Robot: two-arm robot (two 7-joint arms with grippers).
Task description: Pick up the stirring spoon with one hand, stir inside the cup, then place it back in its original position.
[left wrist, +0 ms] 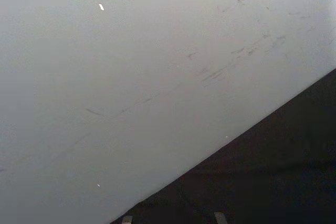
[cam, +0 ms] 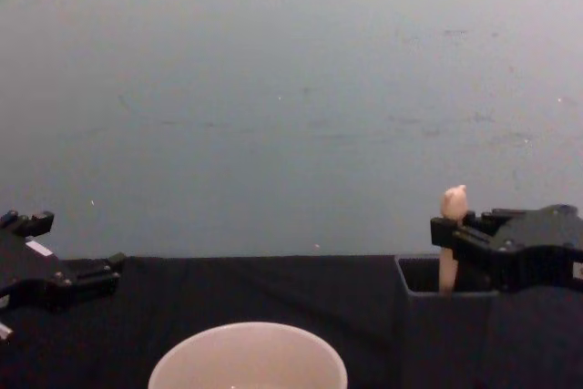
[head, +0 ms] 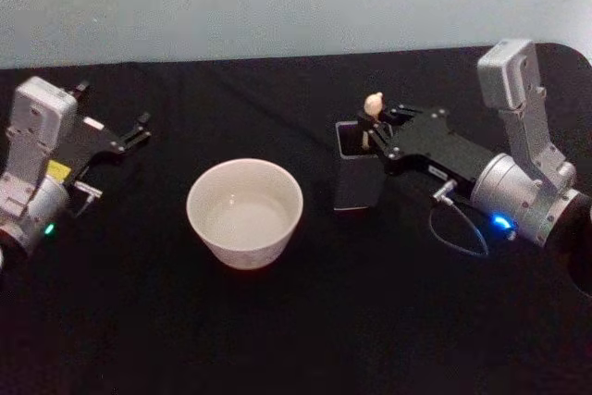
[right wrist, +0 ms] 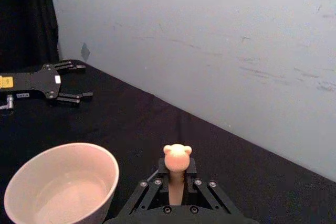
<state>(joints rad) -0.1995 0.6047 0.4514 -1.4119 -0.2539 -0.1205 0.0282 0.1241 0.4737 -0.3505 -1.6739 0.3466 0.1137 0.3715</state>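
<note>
Slim stirring spoon [head: 372, 116] with pale beige handle and small bear-head knob: upright in the dark grey square open-topped holder [head: 357, 173], bowl hidden inside. Black right gripper [head: 379, 132] with silver wrist at the handle just below the knob, fingers [right wrist: 148, 191] either side of the stem and apparently pinching it, though firm contact hard to confirm. Wide cream-pinkish round cup [head: 245, 213] near the holder on the black surface [head: 305, 321], toward the robot's left. Black left gripper [head: 137, 131] parked well apart at the far left, fingers spread. Risks, as judged: loose pinch letting the handle slip or swing on the lift; skewed pull catching the bowl on the holder's wall and tipping it; low carry knocking the cup's rim.
</note>
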